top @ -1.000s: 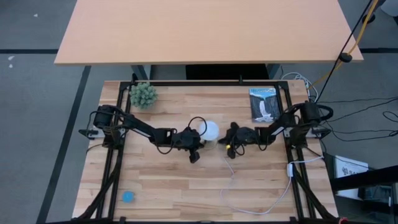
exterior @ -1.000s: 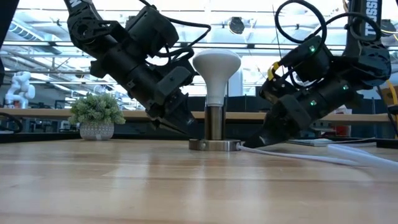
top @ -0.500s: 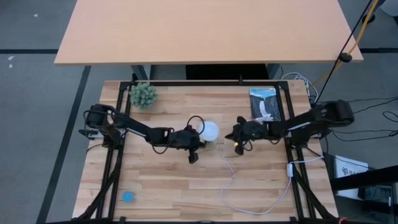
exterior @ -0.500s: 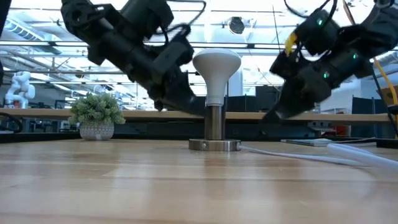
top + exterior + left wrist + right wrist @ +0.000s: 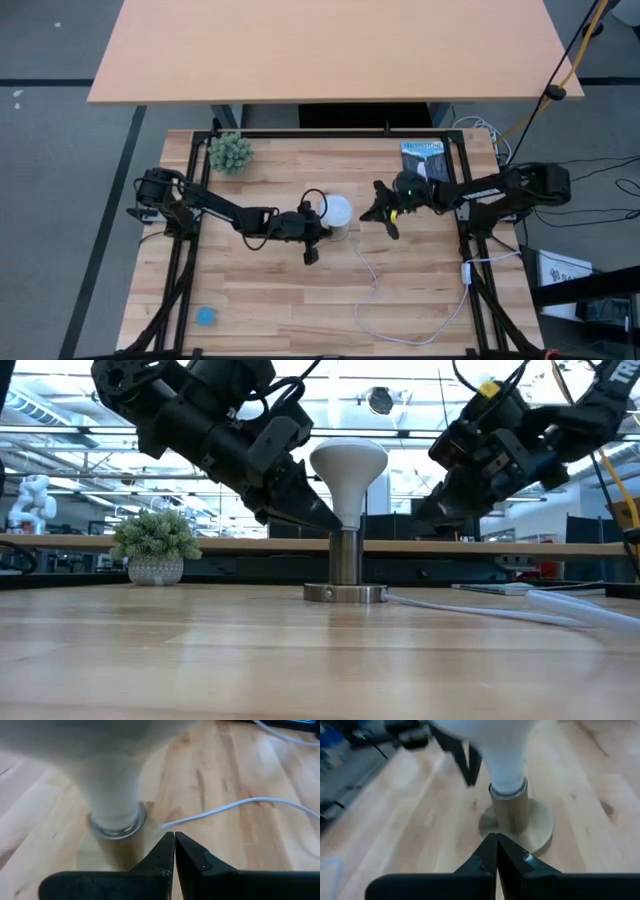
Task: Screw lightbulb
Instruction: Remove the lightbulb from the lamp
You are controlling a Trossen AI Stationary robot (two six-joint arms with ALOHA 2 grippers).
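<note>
The white lightbulb (image 5: 348,463) stands upright with its neck in the small metal socket (image 5: 345,560), whose round base (image 5: 345,593) rests on the wooden table at its middle (image 5: 338,211). My left gripper (image 5: 174,842) is shut and empty. It hangs just left of the bulb's neck (image 5: 322,520), above the table (image 5: 322,228). My right gripper (image 5: 495,845) is shut and empty. It is raised to the right of the bulb (image 5: 425,520) and points at it from a short way off (image 5: 374,213).
A white cord (image 5: 370,285) runs from the socket's base toward the near right. A small potted plant (image 5: 230,152) stands at the far left. A booklet (image 5: 425,165) lies at the far right. A small blue object (image 5: 205,316) lies near the near left corner.
Both grippers have risen from beside the socket's base at table level. My left gripper has gone up to the height of the bulb's neck. My right gripper has gone up and back toward the table's right and far side. The bulb and socket have stayed still.
</note>
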